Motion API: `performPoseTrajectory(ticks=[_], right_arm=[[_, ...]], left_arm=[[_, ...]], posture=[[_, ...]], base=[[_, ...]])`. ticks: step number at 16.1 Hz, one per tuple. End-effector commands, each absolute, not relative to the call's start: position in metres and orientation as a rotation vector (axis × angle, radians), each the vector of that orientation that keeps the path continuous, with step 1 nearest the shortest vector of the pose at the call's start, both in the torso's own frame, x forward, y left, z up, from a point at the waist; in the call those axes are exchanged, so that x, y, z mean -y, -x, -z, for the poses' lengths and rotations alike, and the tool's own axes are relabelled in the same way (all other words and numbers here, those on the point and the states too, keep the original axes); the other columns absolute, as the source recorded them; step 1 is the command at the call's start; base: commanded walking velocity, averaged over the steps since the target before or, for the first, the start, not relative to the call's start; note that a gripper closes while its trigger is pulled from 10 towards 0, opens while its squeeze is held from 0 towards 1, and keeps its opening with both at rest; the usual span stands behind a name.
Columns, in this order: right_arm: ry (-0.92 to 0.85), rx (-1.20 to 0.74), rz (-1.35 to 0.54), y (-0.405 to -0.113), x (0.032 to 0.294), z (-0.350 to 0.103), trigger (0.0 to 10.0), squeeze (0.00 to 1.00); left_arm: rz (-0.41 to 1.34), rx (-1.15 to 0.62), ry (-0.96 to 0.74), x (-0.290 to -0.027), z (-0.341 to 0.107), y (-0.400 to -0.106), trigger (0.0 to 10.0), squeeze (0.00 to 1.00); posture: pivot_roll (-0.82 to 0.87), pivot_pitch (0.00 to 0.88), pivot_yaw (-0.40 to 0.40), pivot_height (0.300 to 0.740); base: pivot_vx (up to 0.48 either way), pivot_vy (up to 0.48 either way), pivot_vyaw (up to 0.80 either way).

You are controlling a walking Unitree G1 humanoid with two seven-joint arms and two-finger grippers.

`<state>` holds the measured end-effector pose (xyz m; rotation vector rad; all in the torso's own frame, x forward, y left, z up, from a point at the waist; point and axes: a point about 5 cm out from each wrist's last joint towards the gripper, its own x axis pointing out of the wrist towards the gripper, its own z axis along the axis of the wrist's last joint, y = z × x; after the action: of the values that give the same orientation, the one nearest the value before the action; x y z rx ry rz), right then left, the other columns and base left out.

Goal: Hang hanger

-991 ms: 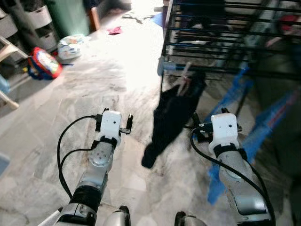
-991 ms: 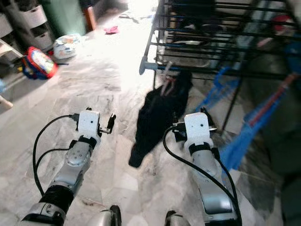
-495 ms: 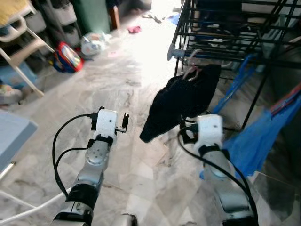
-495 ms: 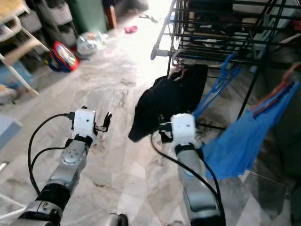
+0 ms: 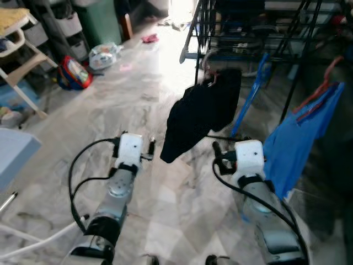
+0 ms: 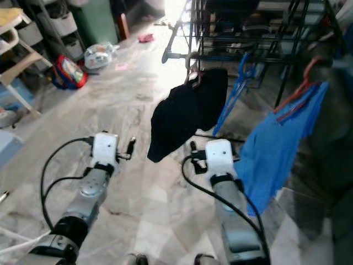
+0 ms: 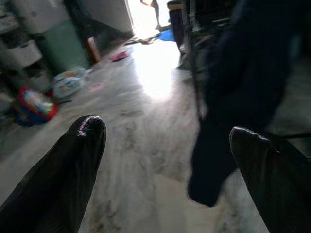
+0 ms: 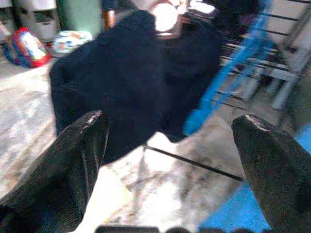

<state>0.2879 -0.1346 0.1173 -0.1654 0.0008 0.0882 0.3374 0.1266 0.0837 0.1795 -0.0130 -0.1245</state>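
A black garment [image 5: 201, 113] hangs on a pale pink hanger [image 5: 210, 78] from the low front bar of a black metal drying rack [image 5: 248, 27]. It hangs tilted, its lower tip toward my left. My left gripper [image 5: 150, 148] is held out low, left of the garment's tip, and is open with nothing between its fingers [image 7: 85, 145]. My right gripper [image 5: 217, 150] is held just below and right of the garment, also open and empty. In the right wrist view the black garment [image 8: 121, 73] fills the space ahead between the fingers [image 8: 82, 145].
A blue shirt [image 5: 298, 138] on a red hanger hangs at the right. A blue hanger [image 5: 251, 96] dangles from the rack beside the garment. A red bag [image 5: 71, 77], a white bag [image 5: 102, 55], a wooden chair [image 5: 22, 55] and a green bin [image 5: 99, 22] stand at the left.
The camera has shifted, so the rack and the blue shirt show more fully. The black garment has swung on its hanger. Both grippers stay held out and open.
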Motion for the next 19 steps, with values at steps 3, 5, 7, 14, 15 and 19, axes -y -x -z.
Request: performPoseTrajectory(ticks=[3, 5, 7, 14, 15, 19], right_arm=[[0.141, 0.01, -0.121, -0.286, 0.125, -0.119, 10.0, 0.0], [0.127, 0.006, -0.139, -0.286, 0.122, -0.118, 10.0, 0.0], [0.12, 0.013, -0.158, -0.287, 0.118, -0.118, 10.0, 0.0], [0.103, 0.011, -0.177, -0.288, 0.113, -0.117, 10.0, 0.0], [0.1, 0.007, -0.179, -0.288, 0.113, -0.116, 10.0, 0.0], [0.103, 0.008, -0.19, -0.287, 0.113, -0.116, 10.0, 0.0]], left_arm=[[0.103, -0.013, -0.192, -0.134, -0.076, -0.334, 10.0, 0.0], [0.1, -0.02, -0.194, -0.135, -0.073, -0.332, 10.0, 0.0], [0.097, -0.028, -0.202, -0.137, -0.07, -0.331, 10.0, 0.0], [0.09, -0.043, -0.222, -0.142, -0.068, -0.331, 10.0, 0.0], [0.093, -0.046, -0.224, -0.141, -0.067, -0.33, 10.0, 0.0], [0.102, -0.041, -0.229, -0.139, -0.066, -0.33, 10.0, 0.0]], posture=[[-0.04, 0.131, 0.059, 0.74], [-0.03, 0.135, 0.059, 0.74], [-0.02, 0.138, 0.062, 0.74], [-0.02, 0.138, 0.07, 0.74], [-0.02, 0.139, 0.071, 0.74], [-0.03, 0.139, 0.069, 0.74]], base=[[-0.251, 0.0, 0.0], [-0.255, 0.0, 0.0], [-0.263, 0.0, 0.0], [-0.273, 0.0, 0.0], [0.0, 0.0, 0.0], [0.0, 0.0, 0.0]])
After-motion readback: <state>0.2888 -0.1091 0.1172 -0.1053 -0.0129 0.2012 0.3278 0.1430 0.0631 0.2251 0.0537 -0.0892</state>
